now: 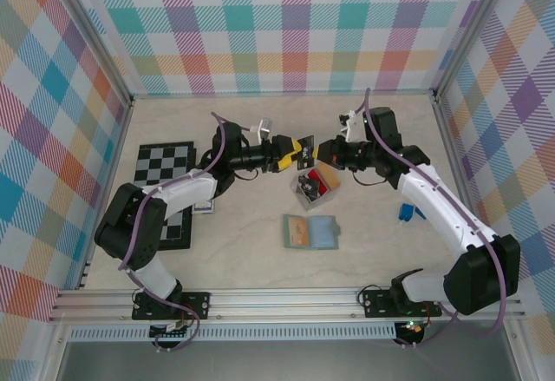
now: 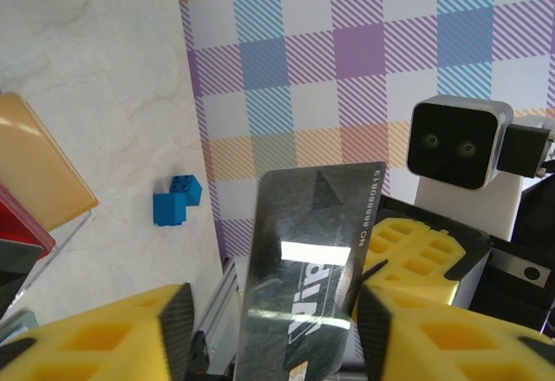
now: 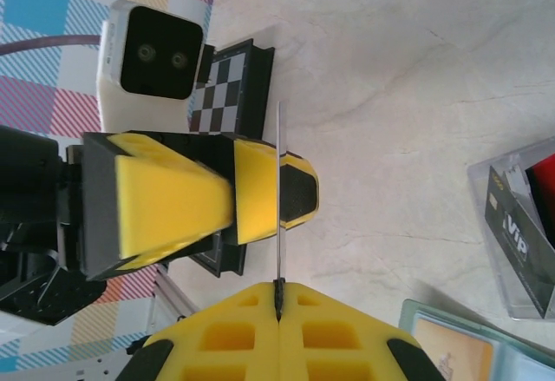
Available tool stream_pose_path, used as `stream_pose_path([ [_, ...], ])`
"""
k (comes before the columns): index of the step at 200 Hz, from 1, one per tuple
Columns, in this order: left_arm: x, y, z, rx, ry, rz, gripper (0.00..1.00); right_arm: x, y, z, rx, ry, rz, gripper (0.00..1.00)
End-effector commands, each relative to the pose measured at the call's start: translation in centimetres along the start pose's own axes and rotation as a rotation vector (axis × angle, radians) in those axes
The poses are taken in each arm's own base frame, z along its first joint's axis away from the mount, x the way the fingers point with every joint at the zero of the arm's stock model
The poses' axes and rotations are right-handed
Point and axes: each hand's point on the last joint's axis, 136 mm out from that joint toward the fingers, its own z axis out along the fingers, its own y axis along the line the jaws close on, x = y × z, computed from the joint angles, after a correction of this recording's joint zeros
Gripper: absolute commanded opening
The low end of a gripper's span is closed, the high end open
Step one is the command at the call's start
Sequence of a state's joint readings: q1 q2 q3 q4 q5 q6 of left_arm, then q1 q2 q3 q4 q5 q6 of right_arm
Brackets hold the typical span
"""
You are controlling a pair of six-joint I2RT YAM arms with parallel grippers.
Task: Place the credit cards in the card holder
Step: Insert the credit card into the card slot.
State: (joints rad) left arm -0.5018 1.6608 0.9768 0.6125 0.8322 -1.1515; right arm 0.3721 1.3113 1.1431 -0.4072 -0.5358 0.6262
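Both grippers meet in mid-air over the table's middle. My right gripper [image 1: 319,152] [image 3: 279,298] is shut on the end of a black credit card [image 3: 279,181], seen edge-on. From the left wrist the same card [image 2: 303,259] shows its glossy face between the yellow fingers of my left gripper [image 1: 301,149] [image 2: 273,312]. The right pad touches the card's edge; a gap remains at the left pad. Below them a clear tray [image 1: 328,192] [image 3: 520,298] holds red and black cards [image 3: 512,225]. The green card holder [image 1: 310,232] [image 3: 486,325] lies open nearer the arms, an orange card in its left side.
A chessboard [image 1: 165,164] [image 3: 230,86] lies at the left under the left arm. A small blue block [image 1: 406,213] [image 2: 176,200] sits at the right beside the right arm. Checked walls enclose the table on three sides.
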Motion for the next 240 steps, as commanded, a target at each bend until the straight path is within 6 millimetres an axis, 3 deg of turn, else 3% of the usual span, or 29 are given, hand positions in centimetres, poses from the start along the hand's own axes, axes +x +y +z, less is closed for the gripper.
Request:
stream_pose_path([
  [1, 0.6, -3.2, -0.4, 0.072, 0.02, 0.092, 0.44, -0.2, 1.2, -0.6, -0.062, -0.011, -0.003, 0.0],
  [70, 1.0, -4.1, -0.9, 0.09, 0.026, 0.125, 0.1, 0.5, 0.0, -0.1, -0.061, 0.008, 0.029, 0.0],
  [92, 1.1, -3.6, -0.9, 0.061, 0.027, 0.123, 0.0, 0.9, -0.8, 0.0, -0.033, 0.016, 0.043, 0.04],
  [104, 1.3, -2.5, -1.0, 0.008, 0.025, 0.11, 0.0, 1.3, -2.3, -0.2, 0.038, 0.011, 0.054, 0.1],
  [117, 1.9, -0.6, -1.2, -0.075, 0.024, 0.096, 0.0, 2.4, -5.3, -0.5, 0.179, 0.017, 0.074, 0.22],
  [143, 4.2, 5.4, -2.5, -0.363, -0.023, 0.047, 0.0, 6.6, -11.6, -0.9, 0.416, 0.106, 0.112, 0.42],
  [163, 6.9, 7.7, -2.2, -0.424, -0.017, 0.028, 0.0, 10.1, -14.5, -0.4, 0.473, 0.194, 0.135, 0.54],
  [192, 11.3, 10.2, -1.3, -0.49, 0.028, 0.024, 0.0, 13.0, -16.2, 0.1, 0.483, 0.242, 0.147, 0.66],
  [208, 13.2, 11.9, -1.4, -0.542, 0.036, 0.035, 0.0, 13.9, -16.4, 0.8, 0.452, 0.278, 0.151, 0.67],
  [240, 14.8, 13.5, -1.1, -0.522, 0.018, 0.008, 0.0, 14.4, -16.8, 2.0, 0.438, 0.308, 0.146, 0.7],
])
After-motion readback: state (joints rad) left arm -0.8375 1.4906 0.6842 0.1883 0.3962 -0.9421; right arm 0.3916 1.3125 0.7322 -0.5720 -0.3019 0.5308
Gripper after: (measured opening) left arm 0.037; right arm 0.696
